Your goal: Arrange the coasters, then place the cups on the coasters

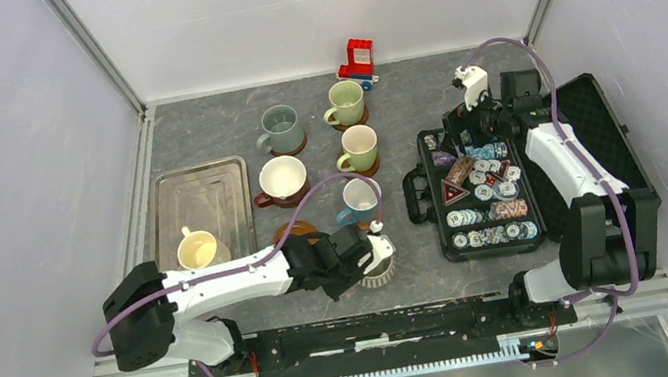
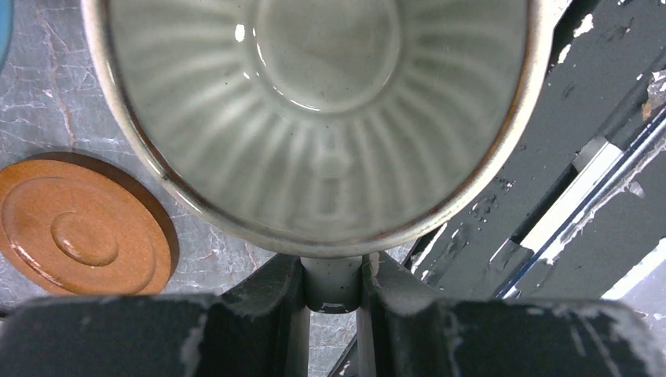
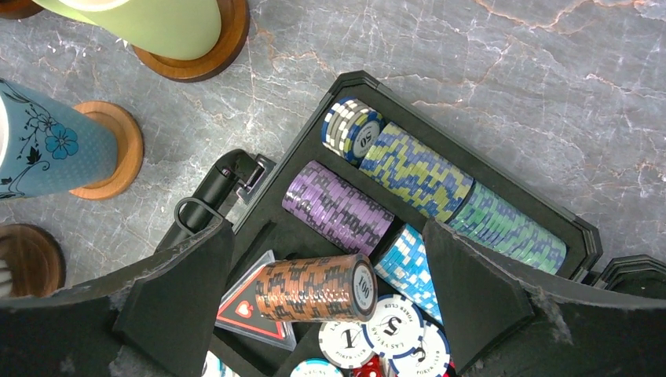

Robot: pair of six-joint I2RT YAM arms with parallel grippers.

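Left gripper (image 2: pixel 332 292) is pinched tight on the handle of the ribbed grey mug (image 1: pixel 381 270) at the near table edge, mouth facing the wrist cam. Can't tell if the mug touches the table. Bare coaster (image 1: pixel 295 230) lies just beyond the left arm, apart from the mug. Cream-yellow mug (image 1: pixel 197 251) sits in the metal tray (image 1: pixel 209 193), left side. Next back: blue-white cup (image 1: pixel 359 199) on its coaster (image 3: pixel 119 149). Then cream-and-brown cup (image 1: pixel 283 178) and pale green cup (image 1: pixel 360 147), each on a coaster. Back row: grey-green cup (image 1: pixel 281 128) and second pale green cup (image 1: pixel 346 103), same. Right gripper (image 3: pixel 326 243) is spread wide, holding nothing, over the poker chip case (image 1: pixel 439 222).
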